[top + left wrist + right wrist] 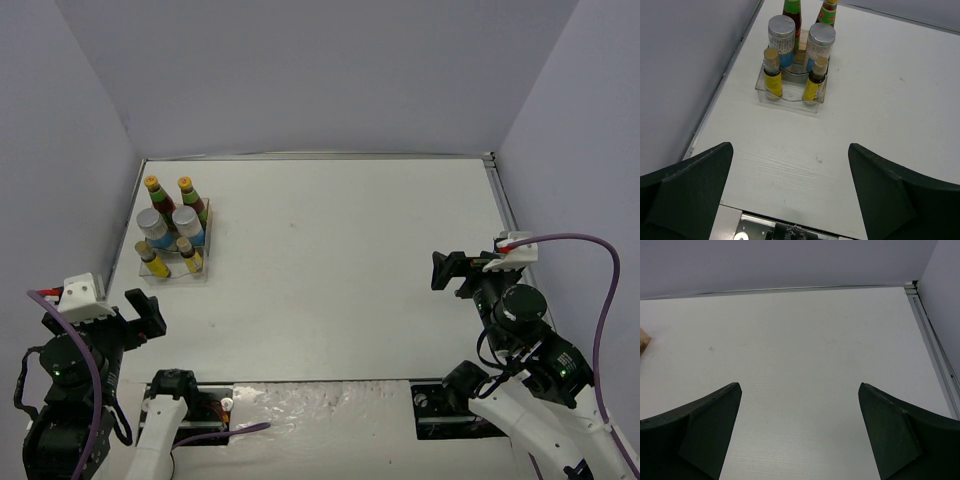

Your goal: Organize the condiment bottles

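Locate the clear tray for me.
Top view: the clear tray sits far left on the table, beside the left wall, with all six condiment bottles standing in it.

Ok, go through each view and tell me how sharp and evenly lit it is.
Top view: soft even light, only faint shadows, bottles sharp but small, mottled sheen along the table's near edge. Left wrist: bottles and clear tray crisp, the dark jaws at the bottom corners slightly soft. Right wrist: evenly lit table, jaws dark with little detail.

No readable text; labels on condiment bottles (781, 42) too small.
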`<state>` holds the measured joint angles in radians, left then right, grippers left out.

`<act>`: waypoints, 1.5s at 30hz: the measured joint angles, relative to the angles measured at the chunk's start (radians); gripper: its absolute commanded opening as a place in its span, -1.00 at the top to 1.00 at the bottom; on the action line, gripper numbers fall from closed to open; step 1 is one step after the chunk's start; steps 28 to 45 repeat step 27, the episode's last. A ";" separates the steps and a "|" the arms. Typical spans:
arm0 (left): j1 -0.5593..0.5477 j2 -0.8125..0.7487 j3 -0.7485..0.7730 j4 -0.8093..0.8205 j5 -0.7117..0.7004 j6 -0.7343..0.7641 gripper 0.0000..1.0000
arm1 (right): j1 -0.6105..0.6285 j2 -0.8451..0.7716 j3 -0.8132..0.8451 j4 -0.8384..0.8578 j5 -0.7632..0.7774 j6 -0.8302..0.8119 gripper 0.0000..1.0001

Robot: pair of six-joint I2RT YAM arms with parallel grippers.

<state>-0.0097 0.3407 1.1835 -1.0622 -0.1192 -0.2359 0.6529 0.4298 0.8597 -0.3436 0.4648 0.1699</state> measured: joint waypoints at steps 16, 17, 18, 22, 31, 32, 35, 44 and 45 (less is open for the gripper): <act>0.000 0.004 0.000 -0.011 0.004 0.002 -0.94 | 0.000 0.007 0.000 0.000 0.000 -0.004 -1.00; 0.000 0.004 0.000 -0.011 0.005 0.002 -0.94 | 0.000 0.007 0.000 0.000 0.000 -0.004 -1.00; 0.000 0.004 0.000 -0.011 0.006 0.002 -0.94 | 0.000 0.008 0.000 0.001 0.000 -0.004 -1.00; 0.000 0.004 0.000 -0.011 0.007 0.002 -0.94 | 0.000 0.015 0.000 0.003 0.000 -0.004 -1.00; 0.000 0.004 0.000 -0.011 0.007 0.004 -0.94 | 0.000 0.025 0.000 0.004 0.000 -0.004 -1.00; 0.000 0.004 0.000 -0.011 0.007 0.004 -0.94 | 0.000 0.025 0.000 0.004 0.000 -0.004 -1.00; 0.000 0.004 0.000 -0.011 0.007 0.004 -0.94 | 0.000 0.025 0.000 0.004 0.000 -0.004 -1.00; 0.000 0.004 0.000 -0.011 0.007 0.004 -0.94 | 0.000 0.025 0.000 0.004 0.000 -0.004 -1.00; 0.000 0.004 0.000 -0.011 0.007 0.004 -0.94 | 0.000 0.025 0.000 0.004 0.000 -0.004 -1.00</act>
